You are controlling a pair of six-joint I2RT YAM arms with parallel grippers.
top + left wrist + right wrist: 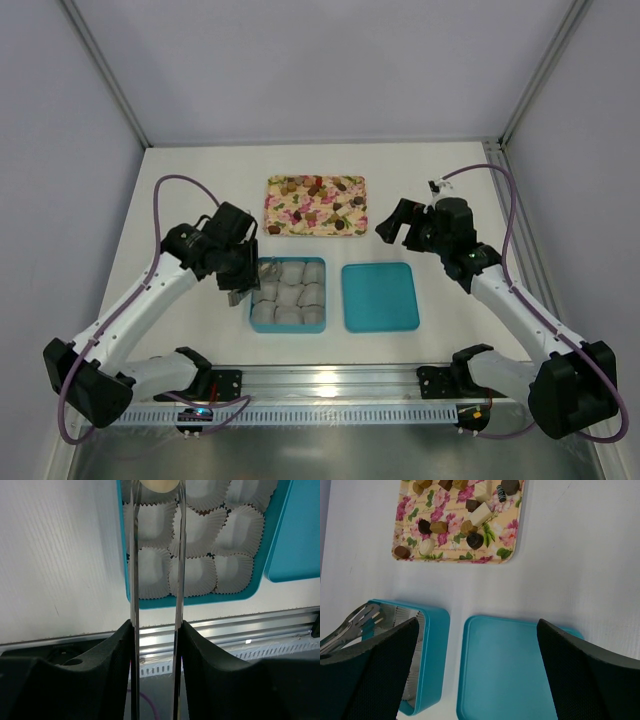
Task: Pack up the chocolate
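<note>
The chocolates (pixel 315 190) lie loose on the pink floral tray (pixel 275 225) at the back; the right wrist view shows them dark brown, tan and cream (pixel 470 527). My left gripper (pixel 236 272) holds metal tongs (pixel 133 555). The tongs' tips pinch a pale cream candy (pixel 159 484) above the teal box (pixel 200 600), which is lined with empty paper cups (pixel 200 530). My right gripper (pixel 395 222) is open and empty, held near the back edge of the lid.
The teal lid (pixel 379 296) lies flat to the right of the box (pixel 253 300). A metal rail (pixel 330 380) runs along the near edge between the arm bases. The tongs also show in the right wrist view (pixel 350 622).
</note>
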